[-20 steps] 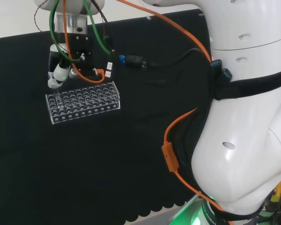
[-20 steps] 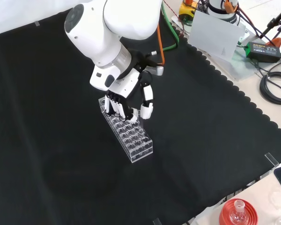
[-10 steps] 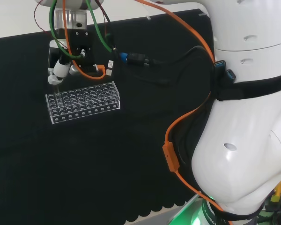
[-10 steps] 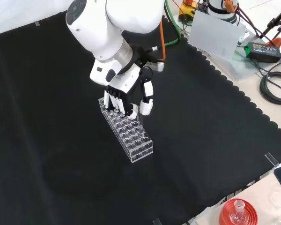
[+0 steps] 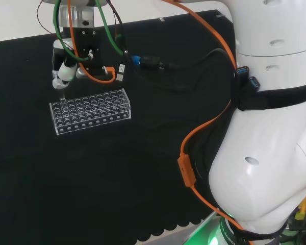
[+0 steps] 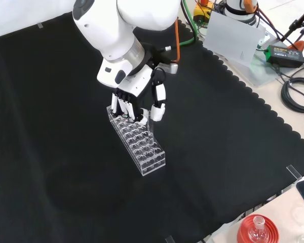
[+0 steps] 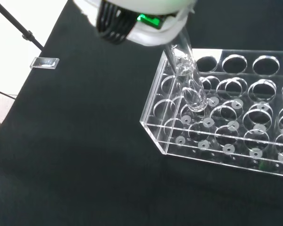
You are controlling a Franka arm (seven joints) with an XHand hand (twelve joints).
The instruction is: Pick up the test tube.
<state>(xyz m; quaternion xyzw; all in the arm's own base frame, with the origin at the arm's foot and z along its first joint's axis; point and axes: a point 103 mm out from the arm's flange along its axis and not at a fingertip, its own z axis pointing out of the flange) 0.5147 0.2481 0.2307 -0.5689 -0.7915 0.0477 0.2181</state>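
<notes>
Pinching the test tube [image 7: 187, 80], the fingers [image 6: 142, 104] seemingly hold it just above the rack [image 6: 147, 152].

Even bright overhead light; matte black cloth [image 6: 66, 167] absorbs it, shadows barely visible. White glints on clear plastic tube rack [image 7: 226, 127]. Blurred white hand [image 7: 137, 19] out of focus in wrist view.

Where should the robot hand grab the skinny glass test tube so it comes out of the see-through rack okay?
Best near its top end, coming from straight above. The test tube stands almost upright, its rounded bottom at the clear rack, so only the upper part is free. The robot hand seems to pinch it there already, so a straight lift should clear the holes.
</notes>
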